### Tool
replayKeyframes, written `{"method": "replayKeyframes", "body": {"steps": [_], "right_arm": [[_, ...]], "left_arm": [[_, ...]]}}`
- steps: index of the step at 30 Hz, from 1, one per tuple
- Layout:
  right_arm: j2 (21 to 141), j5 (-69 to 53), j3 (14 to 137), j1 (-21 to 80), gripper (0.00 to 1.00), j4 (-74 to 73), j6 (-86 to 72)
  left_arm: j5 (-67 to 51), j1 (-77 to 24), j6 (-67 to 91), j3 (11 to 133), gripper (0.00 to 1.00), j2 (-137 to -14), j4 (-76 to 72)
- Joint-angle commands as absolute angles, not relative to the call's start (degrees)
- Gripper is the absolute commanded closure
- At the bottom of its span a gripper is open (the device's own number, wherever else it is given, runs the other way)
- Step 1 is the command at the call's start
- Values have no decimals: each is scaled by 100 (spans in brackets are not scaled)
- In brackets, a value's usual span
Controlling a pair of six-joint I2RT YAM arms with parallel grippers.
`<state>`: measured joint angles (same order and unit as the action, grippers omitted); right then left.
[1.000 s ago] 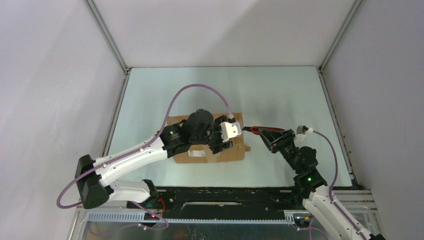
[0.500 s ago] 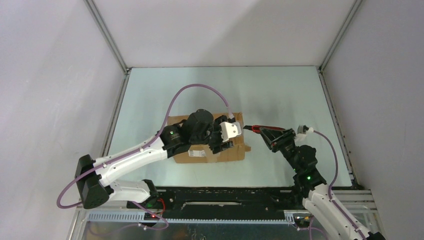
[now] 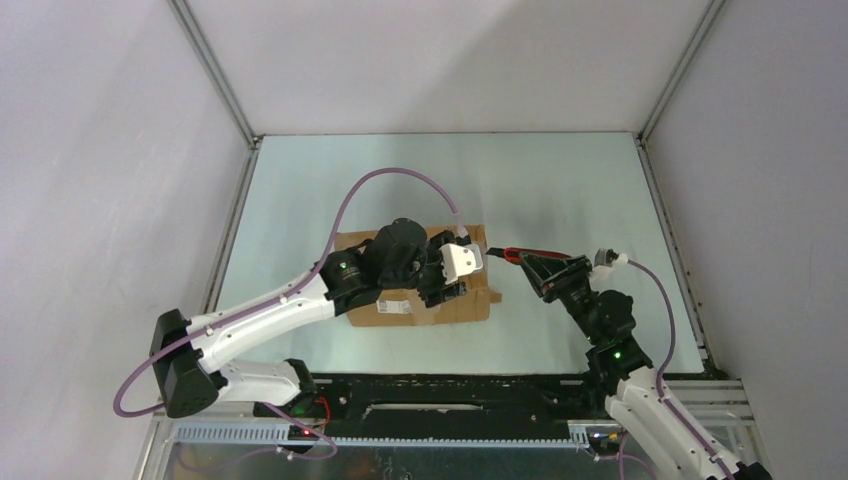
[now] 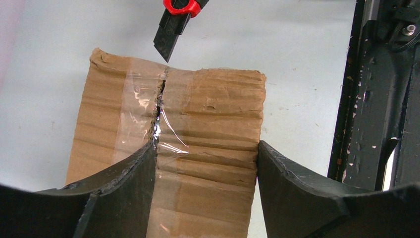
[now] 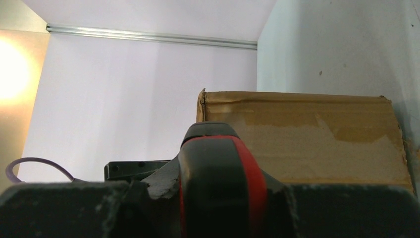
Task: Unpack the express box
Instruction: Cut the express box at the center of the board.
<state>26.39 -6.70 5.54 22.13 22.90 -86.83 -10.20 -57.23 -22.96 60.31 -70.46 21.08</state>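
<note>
Cardboard express box (image 4: 208,124) lay part-slit | left gripper (image 4: 205,148) splayed, bracing it | right gripper (image 3: 548,272) clenched knife (image 4: 173,29) (best kept shallow, tracking taped seam (image 4: 159,109))

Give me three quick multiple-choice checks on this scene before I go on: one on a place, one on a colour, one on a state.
1. Where is the blade tip of the utility knife relative to the express box?
A. Deep inside it
B. At its end, by the top seam
C. Far off, flat on the table by the left arm's base

2. Which colour shows on the knife besides black?
A. Blue
B. Yellow
C. Red

3. What state is the top seam in?
A. Slit, flaps still lying flat
B. Sealed, tape unbroken
C. Flaps folded wide open

Answers:
1 B: the left wrist view shows the blade tip right at the box's end, in line with the seam.
2 C: a red collar sits above the black blade.
3 A: a jagged split runs through the clear tape, and the cardboard on both sides lies level.
</note>
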Motion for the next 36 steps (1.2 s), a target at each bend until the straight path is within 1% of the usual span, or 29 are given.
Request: {"method": "replayKeyframes", "body": {"steps": [1,11,17,23,36], "right_arm": [[2690,-635,796,2233,100,2652,-8713],[3096,-810,691,2249,100,3328,-8978],[2690,-719,674,2213,100,2927,-8933],[2835,-766,672,2256,100,2921,-8905],[2454,-461,573,2193,100,2314,-8846]], "left_arm": [[-1088,-5721,-2346,5999,100,-6884,1624],[-1136,-5716,-2347,6021,100,-6939,1626],[-1158,-5721,-2375,6055,100,-6952,1637],[-1162,-5718,-2372,6071,100,-6970,1608],[-1113,-5717,-2390,6081,100,-6939,1663]]}}
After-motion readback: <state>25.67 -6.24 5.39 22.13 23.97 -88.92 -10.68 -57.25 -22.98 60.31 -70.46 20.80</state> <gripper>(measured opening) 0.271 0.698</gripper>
